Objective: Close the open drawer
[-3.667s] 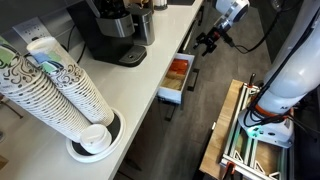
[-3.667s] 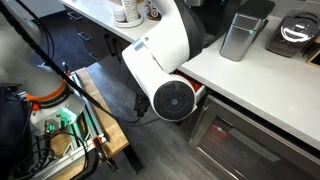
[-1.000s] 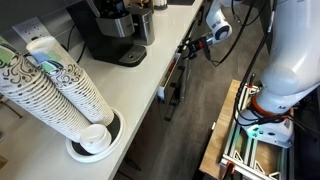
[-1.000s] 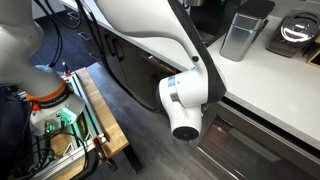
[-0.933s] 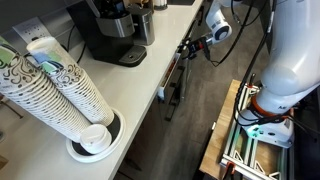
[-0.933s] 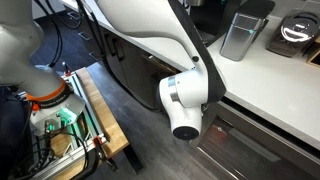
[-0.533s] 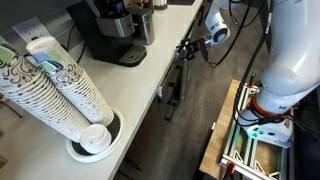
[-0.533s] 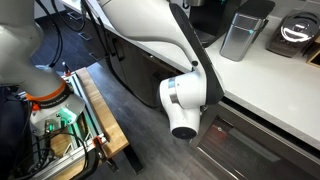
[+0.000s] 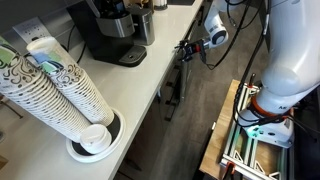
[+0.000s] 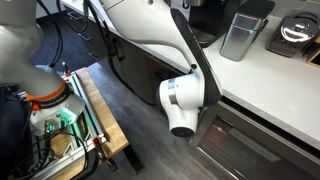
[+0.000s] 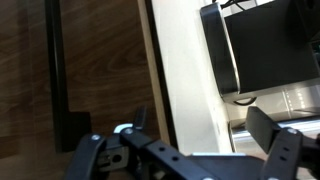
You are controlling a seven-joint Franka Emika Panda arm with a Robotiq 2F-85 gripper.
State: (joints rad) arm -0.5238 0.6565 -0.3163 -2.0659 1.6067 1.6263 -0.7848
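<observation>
Since the earliest frame the drawer (image 9: pixel 174 80) has gone from hanging wide open, its orange-red contents on show, to sitting back under the countertop (image 9: pixel 140 88) with none of that colour visible, and the gripper (image 9: pixel 189 47) has come in against its dark front. From the wrist view I read the fingers (image 11: pixel 88 150) as spread apart with nothing between them, so I am pushing rather than gripping. Just outward of the finger on the picture's left is the bar handle (image 11: pixel 52 70), running straight up the frame. The front panel (image 11: pixel 100 60) stretches the same way beside it, so the drawer's long face lies crosswise to my line of push and parallel to the counter edge. Beyond the panel comes a thin pale strip and then the white countertop, with the coffee machine (image 11: pixel 265 45) standing on it further right. That puts the drawer body ahead of the fingertips, toward the counter, and my contact near one end of the front, not at its middle. I cannot tell whether a last sliver of gap is left, and in the exterior view from the other side my own arm (image 10: pixel 185 95) hides the drawer. Any remaining push, I judge, goes straight in, square to the handle.
</observation>
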